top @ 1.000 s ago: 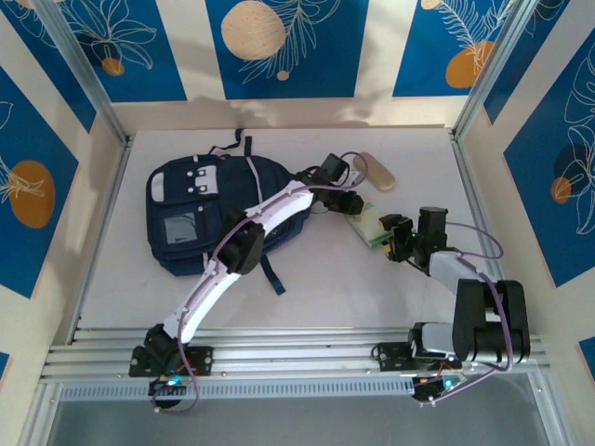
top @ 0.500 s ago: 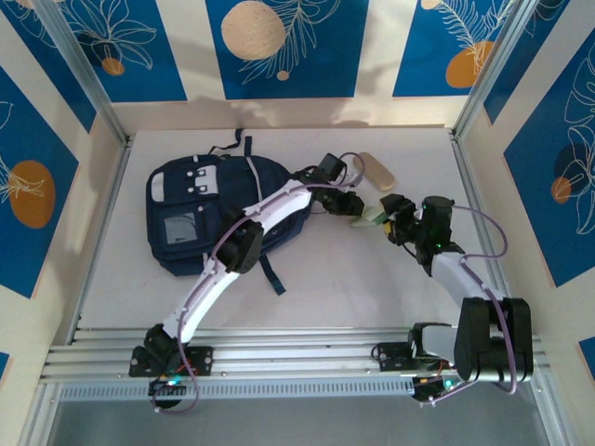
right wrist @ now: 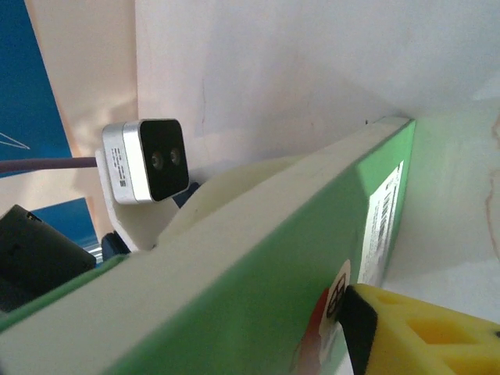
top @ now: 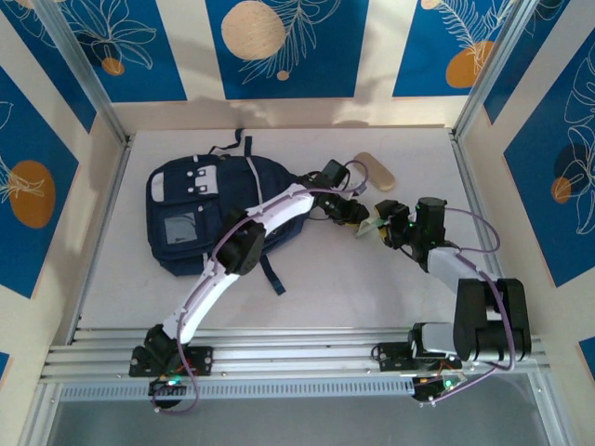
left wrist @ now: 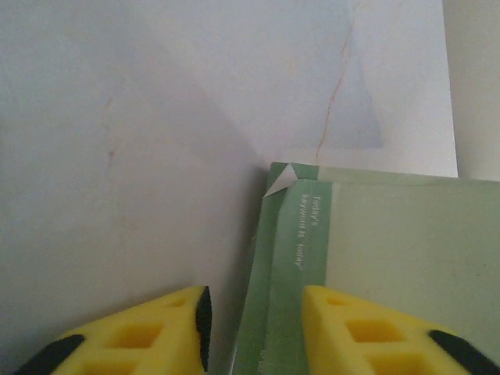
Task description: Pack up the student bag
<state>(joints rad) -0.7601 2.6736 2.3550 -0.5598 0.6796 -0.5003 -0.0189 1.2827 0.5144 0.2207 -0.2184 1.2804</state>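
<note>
Reads "Today's" in small white print along the darker band of green book [left wrist: 391, 258], corner dog-eared there; rest of line too small. White barcode-type sticker [right wrist: 383, 226] on cover in right wrist view, print illegible. Left arm [top: 237, 251] stretched from near-left base diagonally over student bag [top: 186, 209] to right of worktop centre. Left gripper [top: 356, 212] parted, yellow cut-out fingers [left wrist: 141, 340] with black tips straddling book's edge, not clamped. Right arm [top: 483, 316] folded back on itself, right gripper [top: 390, 229] part open around same book, book tilted, one yellow finger by smooth cover, thick cream page edge. Navy fabric bag flat at far-left part of white worktop [top: 307, 297], pale patches and pocket up. Beige oblong thing [top: 375, 171] near far edge.
</note>
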